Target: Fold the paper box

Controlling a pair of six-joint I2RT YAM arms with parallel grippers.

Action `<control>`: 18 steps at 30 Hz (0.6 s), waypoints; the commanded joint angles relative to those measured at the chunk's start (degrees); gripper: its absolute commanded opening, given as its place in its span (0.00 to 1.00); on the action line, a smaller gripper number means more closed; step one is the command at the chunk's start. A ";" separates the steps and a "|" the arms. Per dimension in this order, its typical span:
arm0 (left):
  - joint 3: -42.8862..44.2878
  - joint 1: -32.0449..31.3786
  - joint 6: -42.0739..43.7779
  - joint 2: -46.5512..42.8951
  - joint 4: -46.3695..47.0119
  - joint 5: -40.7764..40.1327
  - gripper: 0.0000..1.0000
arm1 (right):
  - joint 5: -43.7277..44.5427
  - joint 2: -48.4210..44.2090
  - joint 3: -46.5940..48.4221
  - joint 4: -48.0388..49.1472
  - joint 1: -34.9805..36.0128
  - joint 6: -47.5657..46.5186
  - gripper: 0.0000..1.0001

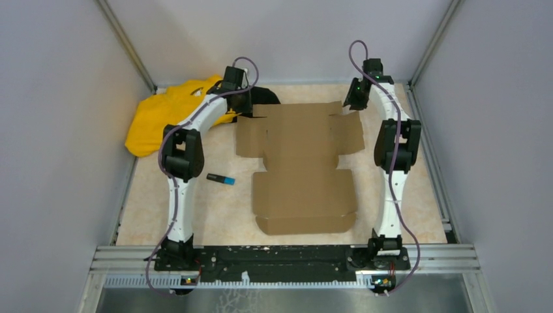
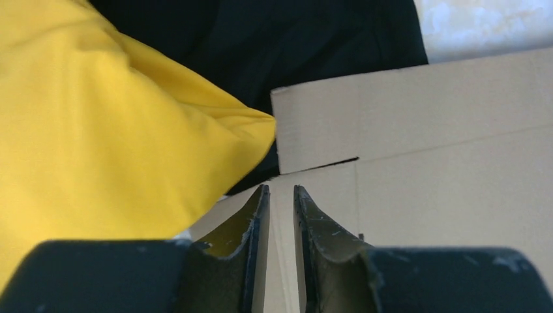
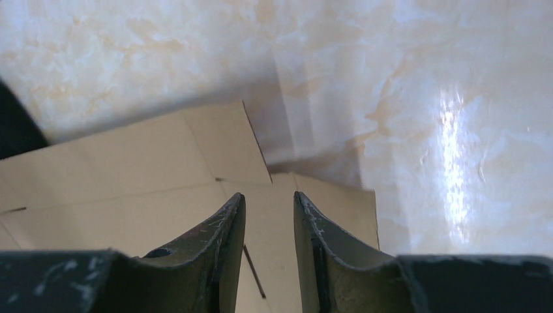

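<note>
The paper box (image 1: 300,163) is a flat brown die-cut cardboard sheet with flaps and slits, lying in the middle of the table. My left gripper (image 1: 242,98) is over its far left corner, next to the yellow cloth. In the left wrist view its jaws (image 2: 280,190) stand a narrow gap apart above the cardboard (image 2: 424,163), with nothing between them. My right gripper (image 1: 354,98) is over the far right corner. In the right wrist view its jaws (image 3: 269,197) are slightly apart above the corner flaps (image 3: 130,176), empty.
A yellow cloth (image 1: 153,120) lies at the far left and fills the left of the left wrist view (image 2: 98,130). A black cloth (image 1: 264,96) lies behind the sheet's far left corner. A small dark pen-like object with a blue end (image 1: 220,178) lies left of the sheet.
</note>
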 commanded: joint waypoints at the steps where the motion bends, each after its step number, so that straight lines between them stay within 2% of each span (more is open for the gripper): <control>1: 2.92 3.27 0.83 0.11 2.30 -3.27 0.27 | 2.64 3.79 9.62 0.06 0.18 -0.20 0.33; 5: 4.28 5.04 0.26 2.64 2.57 -3.08 0.27 | 3.88 8.29 14.52 -1.52 0.17 -0.72 0.33; 18: 6.91 5.43 0.93 7.50 2.84 -3.08 0.27 | 3.02 10.85 12.20 1.82 -2.11 -1.29 0.33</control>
